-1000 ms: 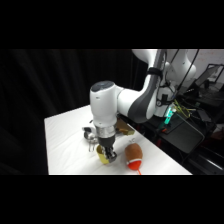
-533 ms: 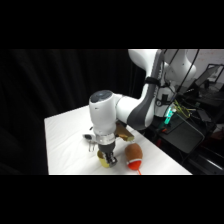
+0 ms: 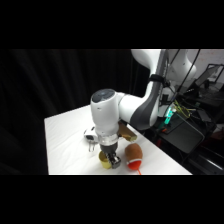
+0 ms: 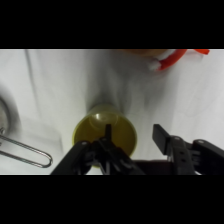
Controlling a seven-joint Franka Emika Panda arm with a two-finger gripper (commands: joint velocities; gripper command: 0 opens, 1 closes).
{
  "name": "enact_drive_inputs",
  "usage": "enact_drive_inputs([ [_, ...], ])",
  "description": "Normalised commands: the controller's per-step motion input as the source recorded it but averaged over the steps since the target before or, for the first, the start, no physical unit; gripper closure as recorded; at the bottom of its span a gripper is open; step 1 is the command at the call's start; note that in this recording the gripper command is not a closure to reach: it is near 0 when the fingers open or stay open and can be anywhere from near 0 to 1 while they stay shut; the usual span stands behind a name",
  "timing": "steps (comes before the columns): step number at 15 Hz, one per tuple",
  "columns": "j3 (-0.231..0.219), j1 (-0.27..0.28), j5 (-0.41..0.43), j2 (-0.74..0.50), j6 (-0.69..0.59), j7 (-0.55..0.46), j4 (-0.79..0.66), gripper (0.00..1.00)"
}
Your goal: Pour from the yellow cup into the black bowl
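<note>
Over the last second the arm has barely moved. The tool (image 3: 112, 160) was already down at the yellow cup (image 3: 104, 160) and has dropped only slightly while opening; one finger (image 4: 107, 134) now dips inside the cup's mouth, the other outside its rim.

small yellow plastic cup (image 4: 104, 132): on the white tabletop (image 3: 65, 135), under the gripper (image 3: 111, 161)
brown-and-red rounded object (image 3: 133, 154): just right of cup
</note>
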Motion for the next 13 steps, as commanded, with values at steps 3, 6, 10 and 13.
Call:
enact_drive_inputs([
  [3, -0.034, 0.076, -0.068, -0.48, -0.42, 0.05, -0.10, 0.00],
  [6, 0.010, 0.003, -0.081, -0.68, -0.48, -0.02, -0.12, 0.00],
  [10, 0.043, -0.054, -0.116, -0.58, -0.39, -0.02, -0.07, 0.00],
  [13, 0.080, -0.084, -0.167, -0.34, -0.13, -0.03, -0.09, 0.00],
])
